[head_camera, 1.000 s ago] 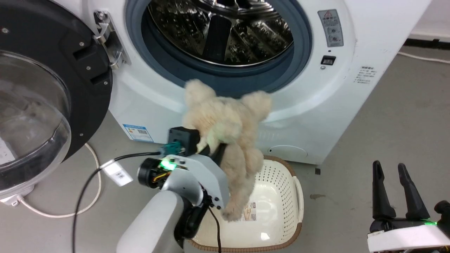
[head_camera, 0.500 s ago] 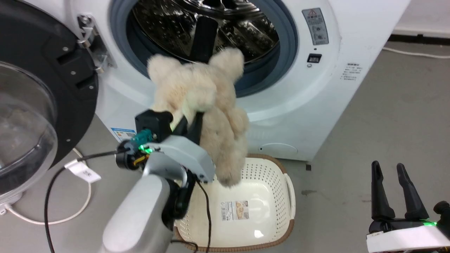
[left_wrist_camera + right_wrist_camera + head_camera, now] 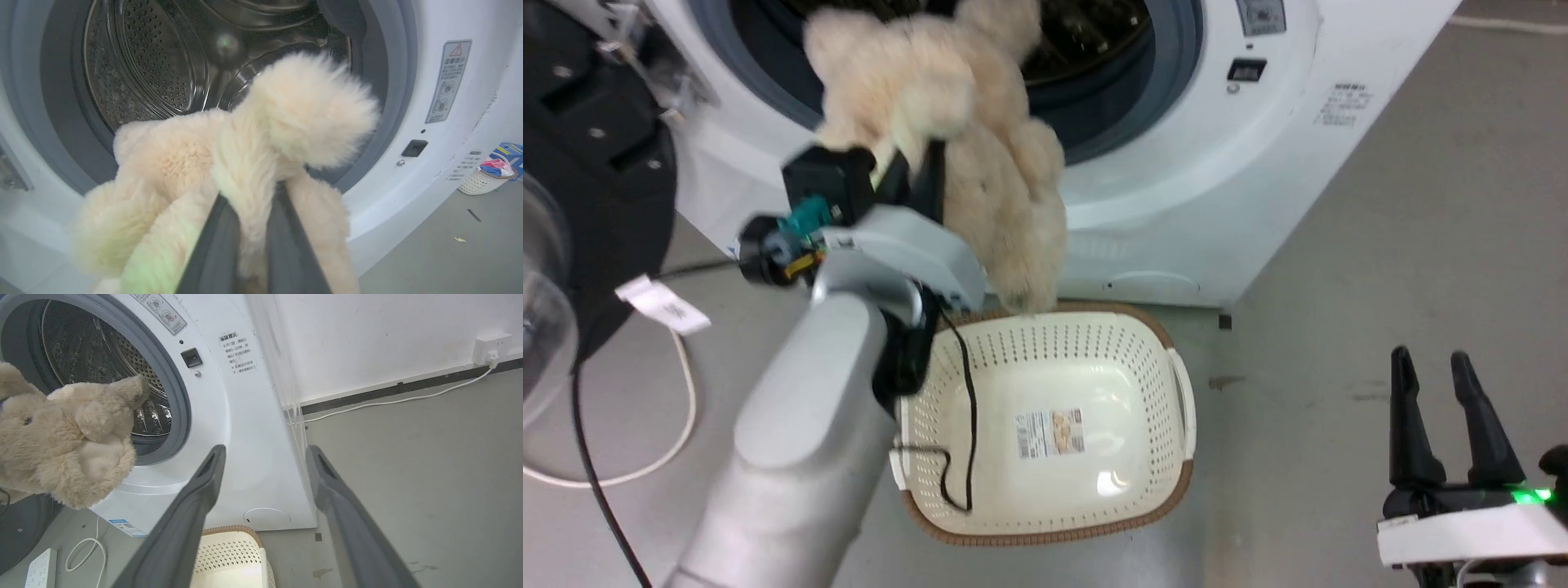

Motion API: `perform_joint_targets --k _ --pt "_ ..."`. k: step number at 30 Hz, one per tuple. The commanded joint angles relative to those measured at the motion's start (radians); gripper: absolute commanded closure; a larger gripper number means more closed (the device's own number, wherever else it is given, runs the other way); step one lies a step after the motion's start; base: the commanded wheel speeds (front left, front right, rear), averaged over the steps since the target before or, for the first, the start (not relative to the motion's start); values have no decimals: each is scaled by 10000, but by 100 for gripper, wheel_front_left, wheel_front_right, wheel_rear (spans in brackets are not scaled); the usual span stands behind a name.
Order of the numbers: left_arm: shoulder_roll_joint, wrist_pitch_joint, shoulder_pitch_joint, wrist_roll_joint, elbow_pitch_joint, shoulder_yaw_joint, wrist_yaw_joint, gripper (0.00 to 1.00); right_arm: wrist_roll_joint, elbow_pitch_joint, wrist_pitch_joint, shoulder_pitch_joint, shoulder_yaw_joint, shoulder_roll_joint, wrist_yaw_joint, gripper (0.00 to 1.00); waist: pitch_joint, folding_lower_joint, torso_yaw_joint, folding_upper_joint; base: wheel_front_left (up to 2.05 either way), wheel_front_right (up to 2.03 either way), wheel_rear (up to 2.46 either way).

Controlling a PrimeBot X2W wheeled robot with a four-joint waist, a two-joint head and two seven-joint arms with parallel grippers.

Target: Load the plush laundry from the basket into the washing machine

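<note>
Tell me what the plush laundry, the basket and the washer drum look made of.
The plush laundry: soft long-pile fabric fur, probably synthetic; matte cream, fluffy tufts. The basket: moulded plastic, slightly glossy; punched holes, a glare spot on its bottom; its brown rim looks woven, maybe patterned. The drum: polished metal, likely stainless steel; mirror-like reflections, perforations.

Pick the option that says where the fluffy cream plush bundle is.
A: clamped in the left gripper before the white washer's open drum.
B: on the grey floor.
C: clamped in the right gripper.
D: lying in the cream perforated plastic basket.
A: the left gripper is shut on the fluffy cream plush bundle, held up at the open mouth of the white washing machine.
</note>
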Motion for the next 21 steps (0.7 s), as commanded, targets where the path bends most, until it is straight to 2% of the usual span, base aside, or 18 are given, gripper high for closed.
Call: perform_joint_targets --k 1,10,21 --pt "60 -154 -307 71 19 54 -38 100 -42 -56 3 -154 11 -18 8 0 274 -1 -142 0 0 0 0" --pt "269 -754 -1885 208 1131 320 -181 100 -23 -150 -69 -614 84 -18 8 0 1269 -1 -544 0 0 0 0" --pt "485 -976 -3495 289 2106 505 -273 100 37 -139 -165 -855 103 -18 8 0 2134 -1 -887 0 0 0 0"
